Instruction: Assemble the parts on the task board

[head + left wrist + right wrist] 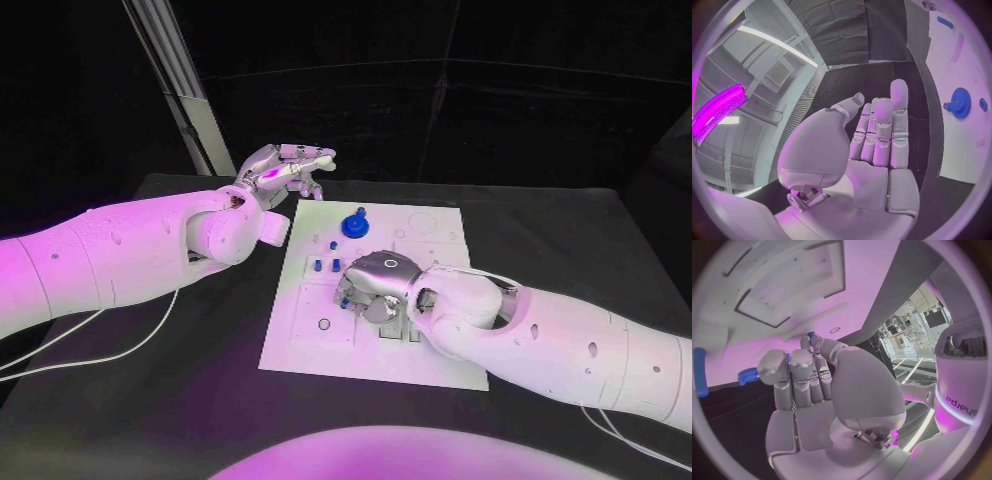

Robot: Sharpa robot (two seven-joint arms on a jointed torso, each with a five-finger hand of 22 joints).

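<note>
White and flat, the task board (433,360) is lying in the middle of the black table (577,230). The right robot hand (378,288) is hovering over the board's middle, fingers curled — whether they are pinching one of the small parts, I cannot tell. In the right wrist view a blue piece (811,335) is showing just at the fingertips (814,344). The left robot hand (283,168) is hovering off the board's far left corner, fingers partly curled and close together, holding nothing. A blue gear (355,226) is sitting near the board's far edge, with small blue parts (323,265) lying just beside the right hand.
</note>
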